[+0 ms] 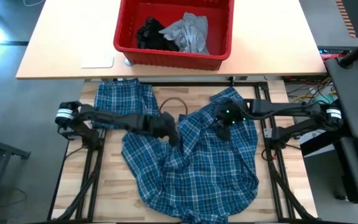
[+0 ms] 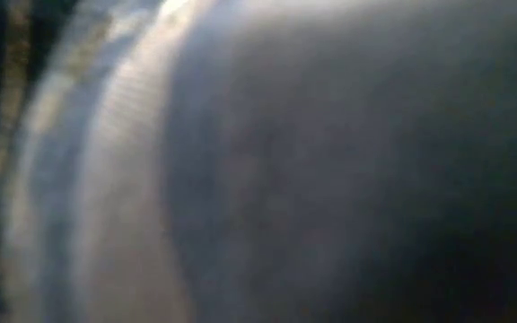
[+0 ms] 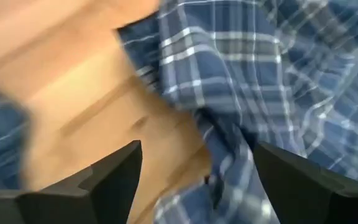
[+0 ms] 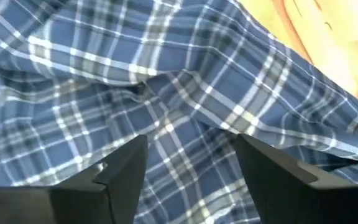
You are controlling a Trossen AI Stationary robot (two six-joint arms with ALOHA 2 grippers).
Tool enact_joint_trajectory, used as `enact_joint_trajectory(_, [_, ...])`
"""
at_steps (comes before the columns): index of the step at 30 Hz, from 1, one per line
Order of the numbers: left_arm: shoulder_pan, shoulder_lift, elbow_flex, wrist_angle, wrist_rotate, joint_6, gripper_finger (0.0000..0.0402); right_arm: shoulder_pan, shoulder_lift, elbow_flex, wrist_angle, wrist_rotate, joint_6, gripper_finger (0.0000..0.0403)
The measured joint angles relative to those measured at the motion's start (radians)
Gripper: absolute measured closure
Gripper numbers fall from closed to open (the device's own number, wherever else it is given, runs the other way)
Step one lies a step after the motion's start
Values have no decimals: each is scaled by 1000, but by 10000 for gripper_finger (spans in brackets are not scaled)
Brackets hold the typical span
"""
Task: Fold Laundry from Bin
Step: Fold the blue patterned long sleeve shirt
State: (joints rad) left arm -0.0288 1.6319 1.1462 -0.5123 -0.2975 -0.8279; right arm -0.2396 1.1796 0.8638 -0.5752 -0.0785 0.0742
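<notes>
Wooden table point(image 1: 114, 186), plaid shirt point(image 1: 197, 162) rumpled — overhanging front edge

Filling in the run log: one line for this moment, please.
plaid shirt spread on table | left gripper open over it | right gripper open over it

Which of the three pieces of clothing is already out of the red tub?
The blue-and-white plaid shirt: it lies spread and rumpled on the wooden table between both arms. The grey T-shirt and the black garment sit inside the red bin.

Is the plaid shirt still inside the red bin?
No, the plaid shirt lies spread on the table, while the red bin holds only grey and black garments.
</notes>
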Motion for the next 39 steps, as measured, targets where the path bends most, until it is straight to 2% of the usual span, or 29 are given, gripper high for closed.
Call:
enact_joint_trajectory(3, [67, 8, -81, 234, 236, 108, 123, -16, 23, -2, -28, 0, -31, 149])
enact_joint_trajectory(5, [84, 21, -98, 327, 346, 128, 134, -17, 34, -3, -49, 0, -34, 145])
enact_joint_trajectory(9, [98, 73, -97, 238, 359, 141, 160, -16, 37, -6, -65, -4, -40, 142])
enact_joint_trajectory(15, [77, 133, -44, 249, 359, 213, 202, -17, 38, -6, -65, -4, -35, 142])
enact_joint_trajectory(17, [63, 158, 0, 242, 370, 245, 244, -17, 38, -6, -67, -4, -22, 143])
enact_joint_trajectory(20, [40, 165, 93, 223, 405, 284, 352, -17, 32, -6, -76, -3, -17, 147])
enact_joint_trajectory(22, [16, 165, 168, 190, 420, 304, 385, -17, 19, -7, -77, -3, -22, 150])
enact_joint_trajectory(28, [-129, 182, 392, 111, 445, 458, 399, -14, -20, 63, -72, 1, -21, 156])
enact_joint_trajectory(32, [-223, 269, 421, 76, 474, 438, 400, 28, -12, 116, 60, 0, -10, 156])
enact_joint_trajectory(35, [-272, 340, 428, 128, 524, 372, 401, 63, 74, 113, 209, 0, 0, 156])
enact_joint_trajectory(37, [-296, 369, 433, 201, 574, 328, 401, 80, 172, 110, 246, 13, 12, 156])
enact_joint_trajectory(39, [-322, 391, 433, 221, 606, 284, 401, 95, 271, 108, 252, 80, 13, 156])
